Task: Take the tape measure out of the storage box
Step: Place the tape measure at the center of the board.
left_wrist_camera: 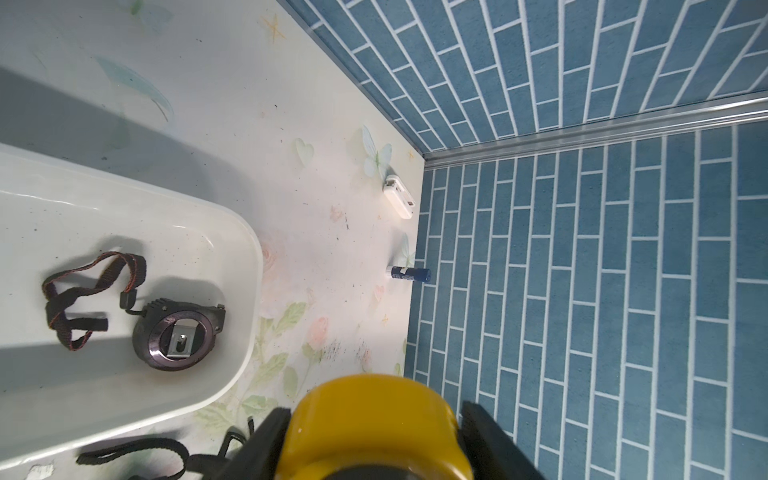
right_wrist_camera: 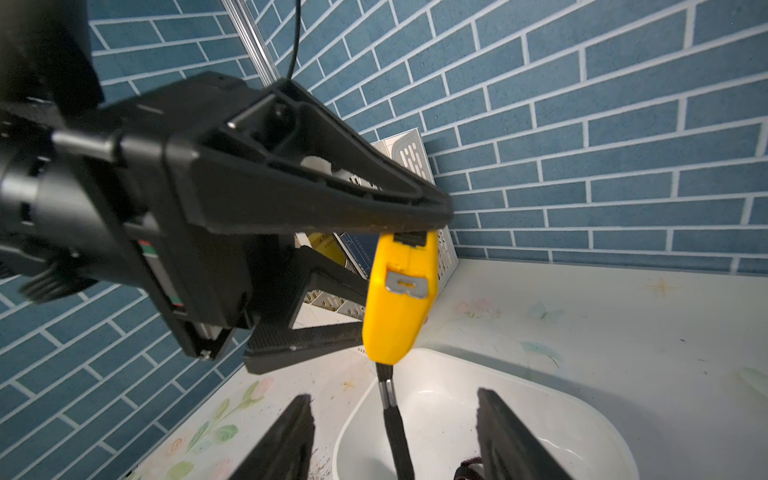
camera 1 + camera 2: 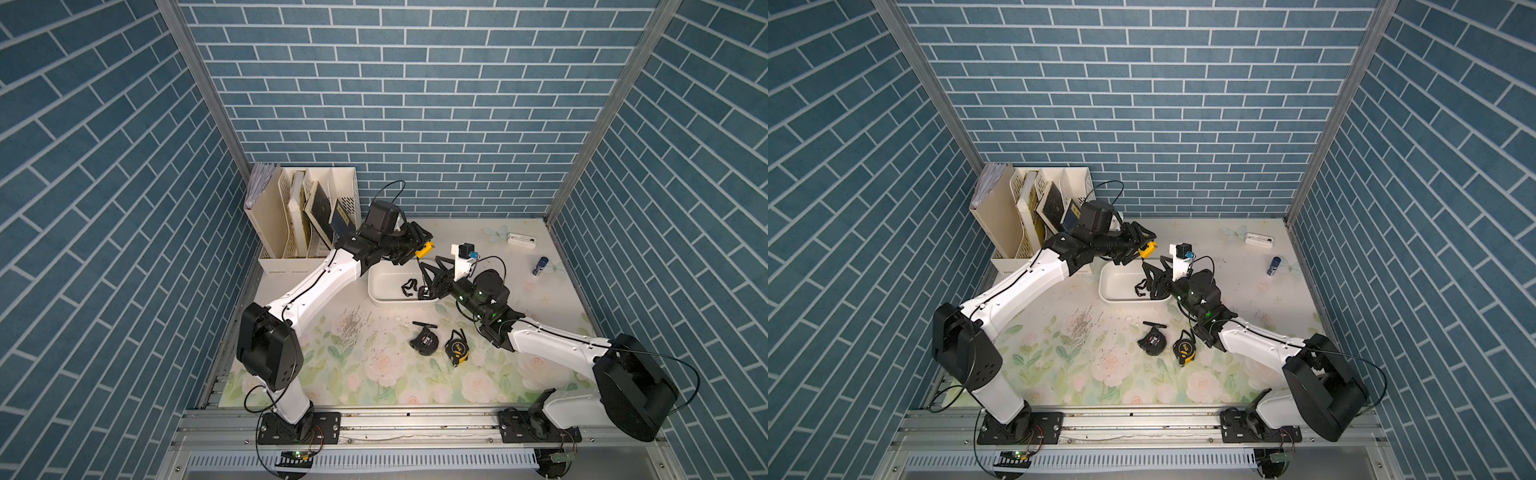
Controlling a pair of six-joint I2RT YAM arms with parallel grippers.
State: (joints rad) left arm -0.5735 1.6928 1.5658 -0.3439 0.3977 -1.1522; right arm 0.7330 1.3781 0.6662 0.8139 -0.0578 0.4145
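Observation:
My left gripper [image 3: 426, 246] is shut on a yellow tape measure [image 3: 424, 251], held in the air above the back rim of the white storage box [image 3: 399, 304]. The right wrist view shows the yellow tape measure [image 2: 401, 299] with its black strap [image 2: 397, 432] hanging down between the spread fingers of my right gripper [image 2: 390, 399], which is open over the box and touches nothing. A black tape measure [image 1: 178, 338] with a black and red strap [image 1: 91, 299] lies inside the storage box [image 1: 249, 266], partly hidden by the right gripper [image 3: 1156, 279] in both top views.
Two more tape measures lie on the floral table in front of the box, one black [image 3: 424, 340] and one black and yellow [image 3: 457, 347]. A cream file organizer [image 3: 303, 216] stands at the back left. A white device [image 3: 521, 240] and a blue tube [image 3: 540, 265] lie at the back right.

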